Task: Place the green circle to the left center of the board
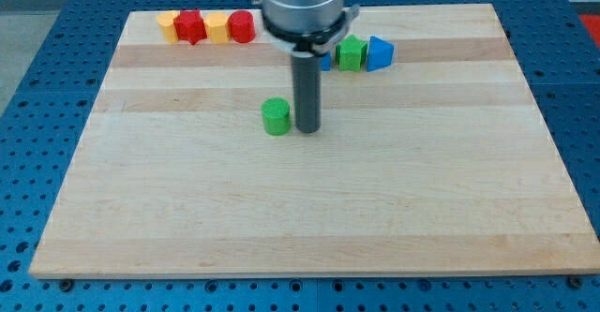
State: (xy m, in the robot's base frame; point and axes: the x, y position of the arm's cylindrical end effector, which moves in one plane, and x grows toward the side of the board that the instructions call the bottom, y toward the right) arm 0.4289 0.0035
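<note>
The green circle (276, 116) is a short green cylinder standing on the wooden board (309, 209), a little above the board's middle. My tip (307, 127) rests on the board just to the right of the green circle, very close to it or touching it. The dark rod rises from the tip to the grey arm head at the view's top.
A row of blocks lies along the board's top left: a yellow block (168, 25), a red star (190, 26), a yellow block (217, 28), a red block (242, 26). At top centre-right sit a green block (352, 54), a blue block (379, 52) and a blue block (324, 61) partly hidden behind the rod.
</note>
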